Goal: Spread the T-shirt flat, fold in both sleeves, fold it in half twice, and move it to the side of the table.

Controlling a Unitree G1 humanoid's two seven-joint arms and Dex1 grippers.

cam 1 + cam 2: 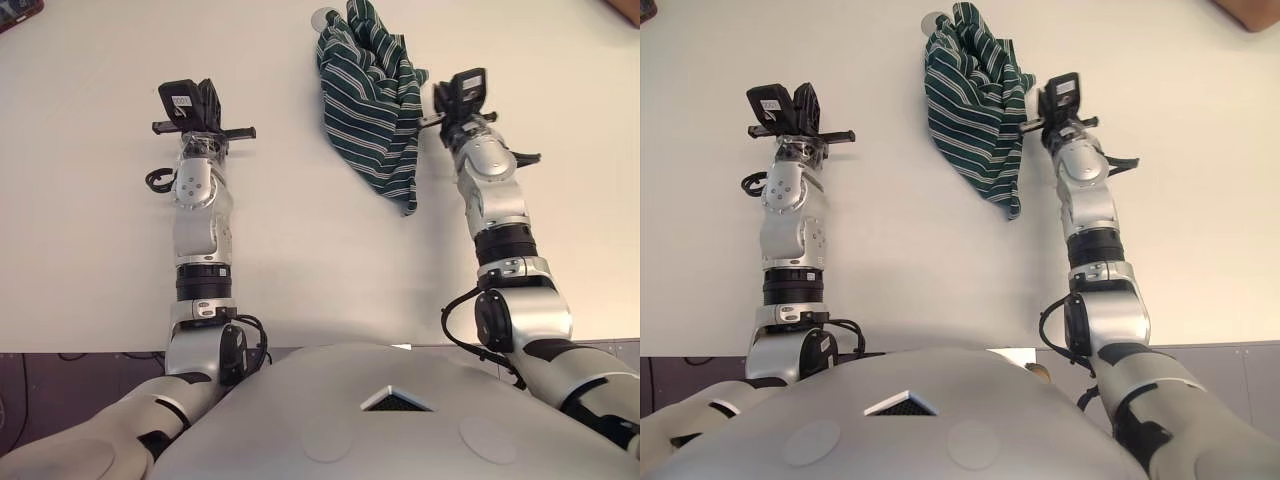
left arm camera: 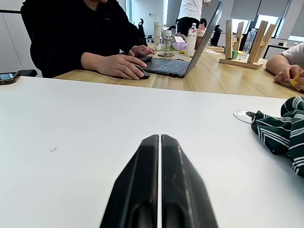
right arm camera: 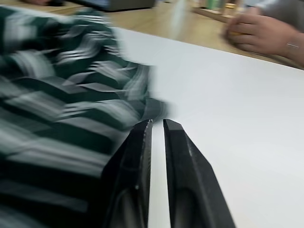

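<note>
- Left eye view: the T-shirt (image 1: 370, 110), dark green with thin white stripes, lies crumpled in a heap on the white table (image 1: 100, 250), towards the far edge and to the right of the middle. One loose end trails back towards the near edge.
- The right gripper (image 1: 458, 92) is just beside the heap, on its right. The left gripper (image 1: 195, 100) hovers well apart from the cloth, above the left part of the table.
- A small clear round disc (image 1: 322, 17) lies at the far end of the heap, partly under the cloth.
- Right eye view: the same layout, with the heap between the two arms and much nearer the right one.
- Left wrist view: the left gripper's two black fingers (image 2: 142, 190) are pressed together with nothing between them. Bottles (image 2: 191, 39) stand on a wooden table behind; their contents cannot be told.
- Right wrist view: the right gripper's fingers (image 3: 135, 156) are narrow, with a thin slit between them and nothing in it. The blurred cloth is at their tips.
</note>
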